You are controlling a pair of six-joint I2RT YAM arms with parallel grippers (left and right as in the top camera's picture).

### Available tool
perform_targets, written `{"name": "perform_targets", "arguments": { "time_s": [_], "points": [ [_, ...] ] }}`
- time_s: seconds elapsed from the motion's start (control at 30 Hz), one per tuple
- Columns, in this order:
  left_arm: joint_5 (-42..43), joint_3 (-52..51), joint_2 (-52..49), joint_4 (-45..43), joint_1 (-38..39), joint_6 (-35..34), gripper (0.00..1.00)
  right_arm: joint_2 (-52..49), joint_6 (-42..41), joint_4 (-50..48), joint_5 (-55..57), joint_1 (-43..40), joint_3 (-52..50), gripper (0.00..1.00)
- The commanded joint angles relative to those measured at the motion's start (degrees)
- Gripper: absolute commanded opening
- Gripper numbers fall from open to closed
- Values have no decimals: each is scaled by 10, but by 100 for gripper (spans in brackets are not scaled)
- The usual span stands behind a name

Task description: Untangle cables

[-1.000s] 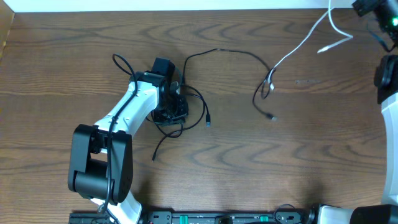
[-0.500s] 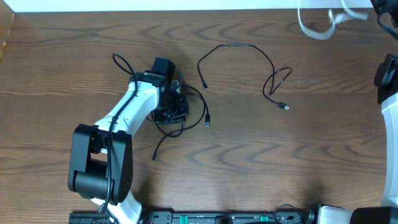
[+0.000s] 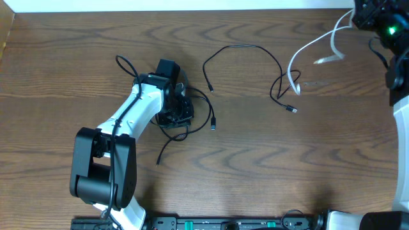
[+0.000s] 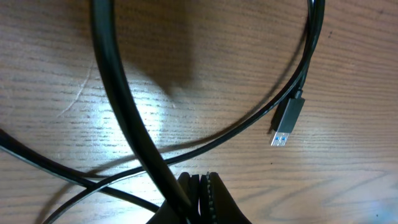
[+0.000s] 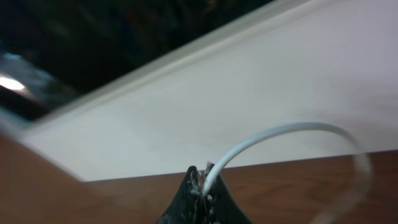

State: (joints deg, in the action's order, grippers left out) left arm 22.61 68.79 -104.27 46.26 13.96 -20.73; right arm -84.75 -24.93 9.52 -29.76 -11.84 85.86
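Overhead: the left gripper (image 3: 177,111) sat upon a knot of thin black cords (image 3: 192,96), probably pinning it; its fingers were hidden from above. The right gripper (image 3: 365,14), partly cut off at the frame's corner, held a thin white cord (image 3: 313,46) up, likely to draw it clear of a separate curved black cord (image 3: 246,47).

Left wrist: the jaws were closed flat, apparently nipping one black strand (image 4: 127,112). A silver-tipped plug (image 4: 287,121) lay nearby.

Right wrist: the view was blurred, with the jaws clamped on the white cord.

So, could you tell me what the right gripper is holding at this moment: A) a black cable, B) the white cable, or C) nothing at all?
B: in the right wrist view the white cable emerges from between the shut fingers of the right gripper.
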Motion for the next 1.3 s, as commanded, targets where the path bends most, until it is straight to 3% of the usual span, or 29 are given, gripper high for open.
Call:
{"name": "perform_targets", "arguments": {
  "time_s": [0.0, 0.23, 0.53, 0.63, 1.03, 1.13, 1.17, 1.23, 1.27],
  "points": [
    [1, -3, 10, 2, 1, 9, 8, 2, 78, 17, 57, -30, 19, 1],
    [1, -3, 10, 3, 2, 9, 8, 2, 89, 111, 123, -93, 85, 1],
    [1, -3, 10, 7, 3, 9, 8, -30, 119, 290, 386, -157, 118, 1],
    [1, -3, 10, 7, 3, 9, 8, -61, 120, 334, 428, -177, 118, 1],
    [1, -3, 10, 9, 3, 9, 8, -137, 119, 363, 430, -224, 118, 1],
    [1, -3, 10, 8, 3, 9, 8, -138, 124, 347, 384, -224, 118, 1],
    [1, -3, 10, 8, 3, 9, 8, -138, 134, 341, 353, -224, 118, 7],
    [1, -3, 10, 8, 3, 9, 8, -138, 163, 333, 264, -224, 118, 36],
    [1, -3, 10, 8, 3, 9, 7, -138, 178, 333, 217, -223, 118, 42]
  ]
}}
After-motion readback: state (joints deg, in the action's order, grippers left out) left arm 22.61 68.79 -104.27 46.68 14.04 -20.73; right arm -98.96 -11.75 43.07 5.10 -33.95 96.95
